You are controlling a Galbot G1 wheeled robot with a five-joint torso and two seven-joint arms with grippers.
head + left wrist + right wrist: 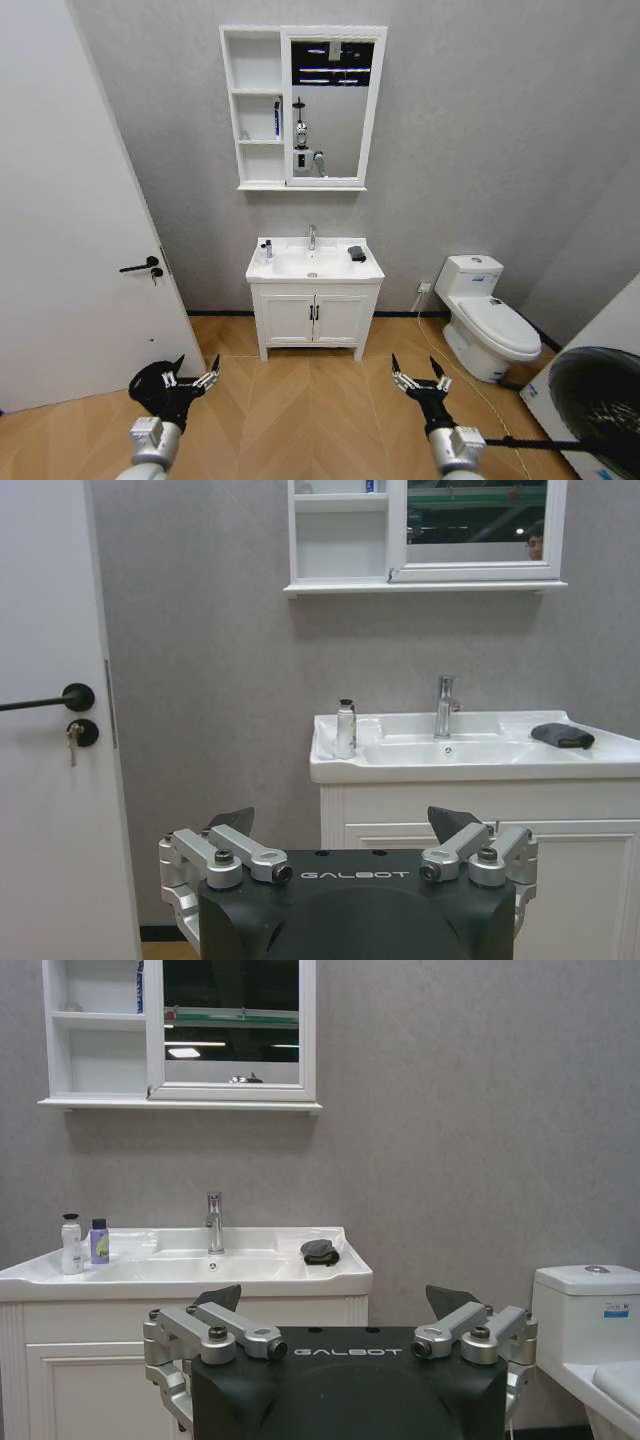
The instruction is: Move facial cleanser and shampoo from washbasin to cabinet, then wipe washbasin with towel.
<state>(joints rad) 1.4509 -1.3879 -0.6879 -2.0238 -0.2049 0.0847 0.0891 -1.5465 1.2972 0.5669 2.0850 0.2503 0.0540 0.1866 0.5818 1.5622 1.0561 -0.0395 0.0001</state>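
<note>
Well ahead of both grippers and above them, the white wall-mounted cabinet point(256, 108) with three open shelves hangs over the white rectangular ceramic washbasin point(314, 264). On the basin's rim, the small white bottle point(70, 1245) and smaller purple bottle point(99, 1242) stand toward the left gripper's side, the dark folded towel point(356, 253) toward the right gripper's side. The left gripper point(190, 376) and right gripper point(419, 376) hang low over the wooden floor point(310, 410), each spread wide and holding nothing.
</note>
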